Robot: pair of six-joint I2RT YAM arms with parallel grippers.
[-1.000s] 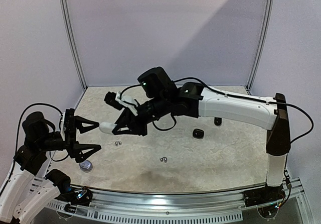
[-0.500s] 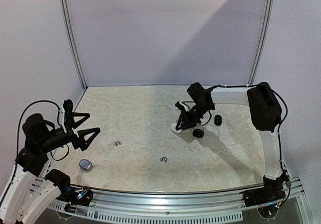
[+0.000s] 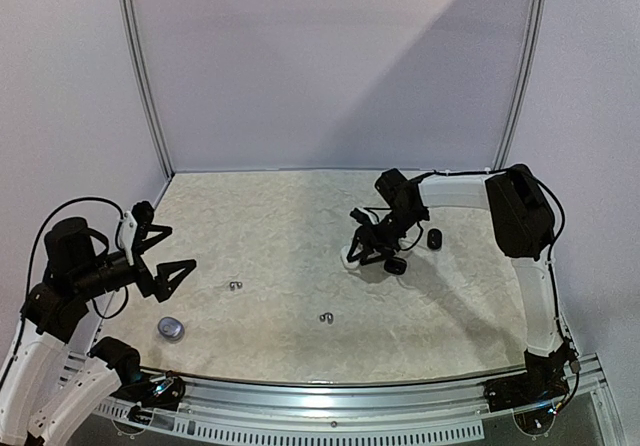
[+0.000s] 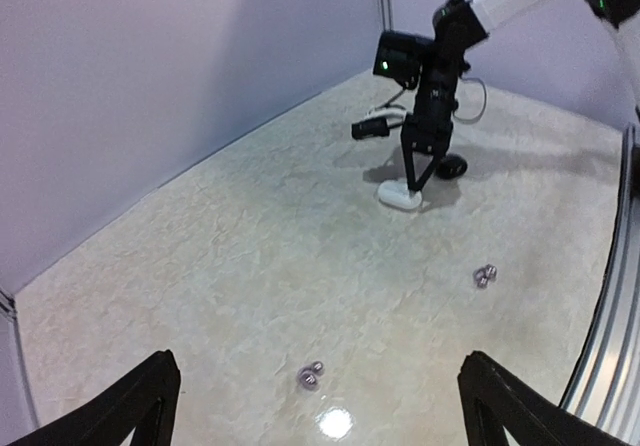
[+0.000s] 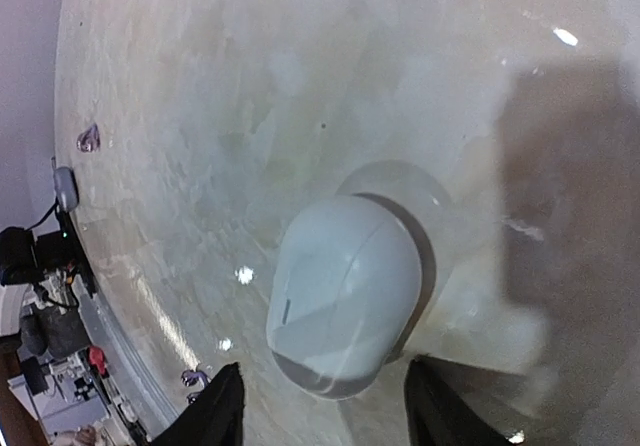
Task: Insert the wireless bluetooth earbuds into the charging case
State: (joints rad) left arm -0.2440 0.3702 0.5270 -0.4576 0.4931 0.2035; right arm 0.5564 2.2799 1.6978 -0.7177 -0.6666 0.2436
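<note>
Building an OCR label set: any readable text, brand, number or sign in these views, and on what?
None readable in any view.
white case: no print, only a small dark slot-like mark.
black case beside it: too small to tell.
round grey item at the near left: too small to tell.

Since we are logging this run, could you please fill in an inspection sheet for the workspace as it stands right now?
Surface: marbled beige table, no spills seen.
Job's things: closed white case lying under the right gripper; two black cases beside it; two clusters of silvery earbuds loose mid-table; silvery round item near the left gripper, kind unclear.
Clutter: nothing seen.
Grippers: left gripper open, empty; right gripper open, fingers astride the white case.
Cables: black cables loop over the left arm and run along the right arm; none seen lying on the table.
Surroundings: plain lilac walls, metal posts, slotted rail at the near edge.
</note>
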